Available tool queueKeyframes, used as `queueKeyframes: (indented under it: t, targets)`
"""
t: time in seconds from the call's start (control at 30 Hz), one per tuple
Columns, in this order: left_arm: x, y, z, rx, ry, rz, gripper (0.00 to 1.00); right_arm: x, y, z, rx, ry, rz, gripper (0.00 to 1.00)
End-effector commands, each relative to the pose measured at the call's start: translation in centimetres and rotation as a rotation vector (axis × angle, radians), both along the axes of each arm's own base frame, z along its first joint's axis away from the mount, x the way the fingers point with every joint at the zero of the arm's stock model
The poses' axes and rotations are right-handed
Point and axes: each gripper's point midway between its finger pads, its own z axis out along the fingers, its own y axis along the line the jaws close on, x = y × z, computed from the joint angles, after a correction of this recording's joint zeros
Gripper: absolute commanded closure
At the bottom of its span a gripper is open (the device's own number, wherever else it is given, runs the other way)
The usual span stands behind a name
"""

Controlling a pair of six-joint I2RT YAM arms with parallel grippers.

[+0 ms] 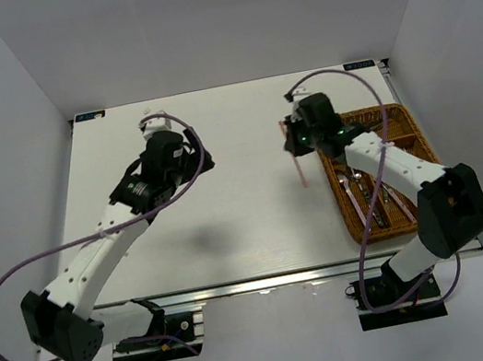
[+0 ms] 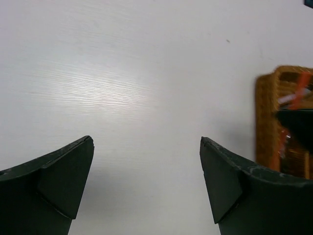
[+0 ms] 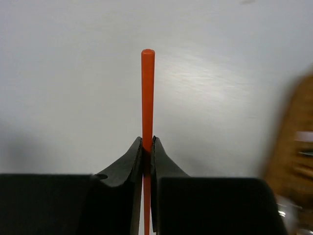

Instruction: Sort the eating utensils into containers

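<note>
White walls box in the white tabletop; right gripper clamps a red-orange chopstick above it, just left of the wicker tray; left gripper gapes empty.

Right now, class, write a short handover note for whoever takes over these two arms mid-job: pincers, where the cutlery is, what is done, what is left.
Left pincer: open, holding nothing, over bare table.
Right pincer: shut on the red-orange chopstick, just left of the wicker tray.
Done: some metal cutlery already lies in the tray's narrow sections.
Left: put the chopstick into the tray; which section it belongs in cannot be told from here.
</note>
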Motion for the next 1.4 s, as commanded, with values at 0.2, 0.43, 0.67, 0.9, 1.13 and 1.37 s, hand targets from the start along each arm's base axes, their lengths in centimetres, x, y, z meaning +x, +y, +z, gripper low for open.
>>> queueKeyframes:
  t: [0.2,0.43,0.67,0.9,1.13,1.37]
  targets:
    - [-5.9,10.5,-2.7,0.398,0.024,0.102,0.02,0.1,-17.1,1.1,-0.651,-0.133,-0.062,1.0]
    - [-7.9,12.4,-1.9,0.329,-0.109,0.14,0.02,-0.7,-28.6,0.4,-1.019,0.036,-0.323,1.0]
    - [-9.0,14.9,-0.2,0.294,-0.187,0.263,0.02,-3.1,-35.1,-0.8,-1.087,0.082,-0.498,1.0]
    - [-9.3,14.7,0.1,0.275,-0.211,0.256,0.02,-4.7,-37.4,-4.3,-1.117,0.183,-0.472,1.0]
    - [-9.2,14.5,-0.1,0.282,-0.203,0.251,0.02,-5.0,-37.7,-5.8,-1.094,0.248,-0.481,0.75]
    - [-9.2,14.0,-0.4,0.285,-0.198,0.229,0.02,-4.2,-36.5,-1.7,-0.976,0.117,-0.544,0.5]
